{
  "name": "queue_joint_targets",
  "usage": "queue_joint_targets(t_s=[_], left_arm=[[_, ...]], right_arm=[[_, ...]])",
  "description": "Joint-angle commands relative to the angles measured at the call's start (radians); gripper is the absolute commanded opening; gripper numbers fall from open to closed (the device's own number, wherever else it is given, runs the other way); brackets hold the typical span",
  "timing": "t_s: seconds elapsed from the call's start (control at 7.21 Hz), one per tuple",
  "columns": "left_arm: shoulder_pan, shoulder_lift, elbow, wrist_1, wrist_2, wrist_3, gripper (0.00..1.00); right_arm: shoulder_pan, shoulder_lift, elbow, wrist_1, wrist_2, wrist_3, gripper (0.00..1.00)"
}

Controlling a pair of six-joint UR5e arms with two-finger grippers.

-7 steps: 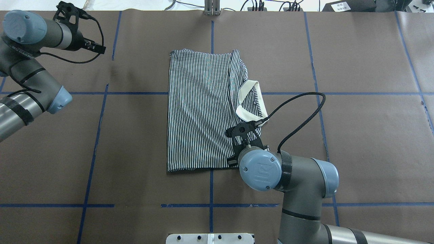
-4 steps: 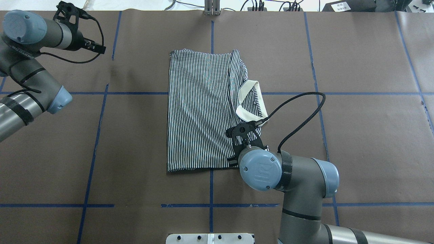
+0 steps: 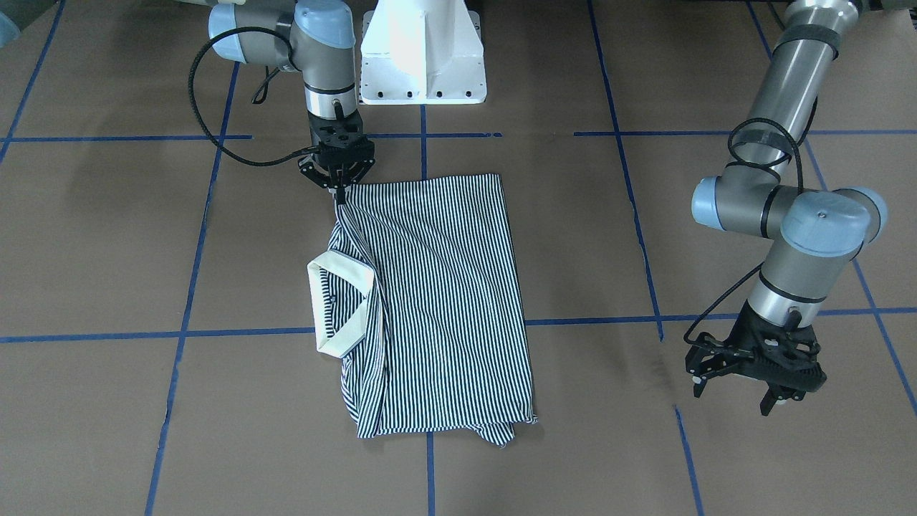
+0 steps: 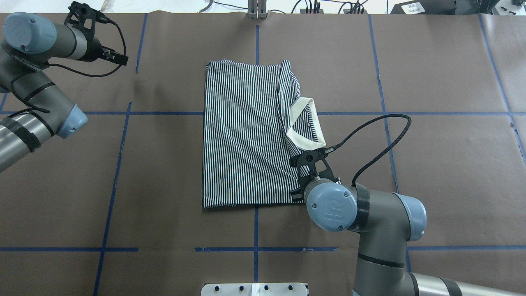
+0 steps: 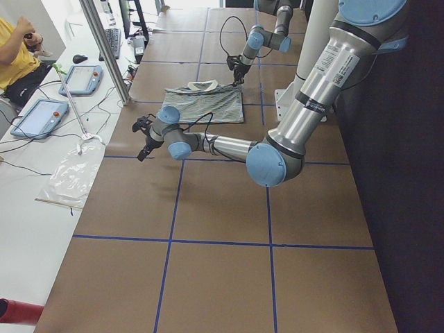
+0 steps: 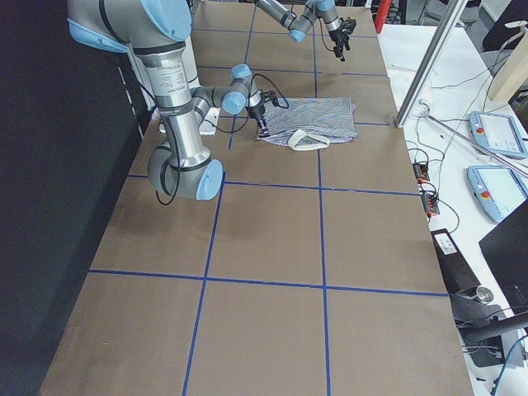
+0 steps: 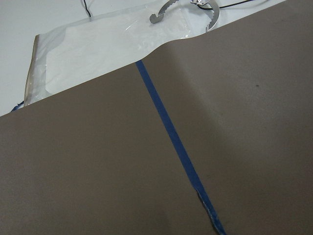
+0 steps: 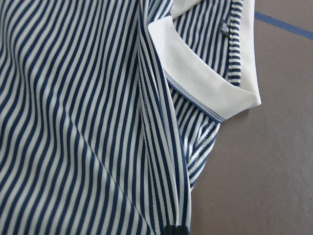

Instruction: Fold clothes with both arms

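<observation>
Across the brown-papered table point(image 4: 164, 172) the right gripper point(image 3: 337, 192) — jaws pinching the near corner of the polo shirt point(image 4: 242, 131) — has slid outward, seemingly tugging that edge straight; the left gripper point(image 3: 732, 400) idles wide open.

No legend is reading clearly. On the right arm point(image 4: 382, 213), a blue joint cap point(image 4: 331, 205) is bearing a square embossed emblem, its letters indistinct. The polo shirt point(image 8: 73, 122) is showing a dark neck label point(image 8: 224, 28), and a white sticker point(image 4: 413, 7) is carrying print too small to read.
</observation>
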Motion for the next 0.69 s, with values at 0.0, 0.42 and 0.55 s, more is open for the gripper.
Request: queue_joint_targets(t_s=[0.0, 0.42, 0.55], left_arm=[[0.000, 0.000, 0.000, 0.000, 0.000, 0.000, 1.00], [0.002, 0.000, 0.000, 0.000, 0.000, 0.001, 1.00], [0.003, 0.000, 0.000, 0.000, 0.000, 0.000, 1.00]], right_arm=[[-0.015, -0.019, 0.005, -0.001, -0.004, 0.056, 0.00], [-0.027, -0.028, 0.037, -0.001, -0.004, 0.136, 1.00], [-0.013, -0.022, 0.057, -0.002, 0.002, 0.117, 1.00]])
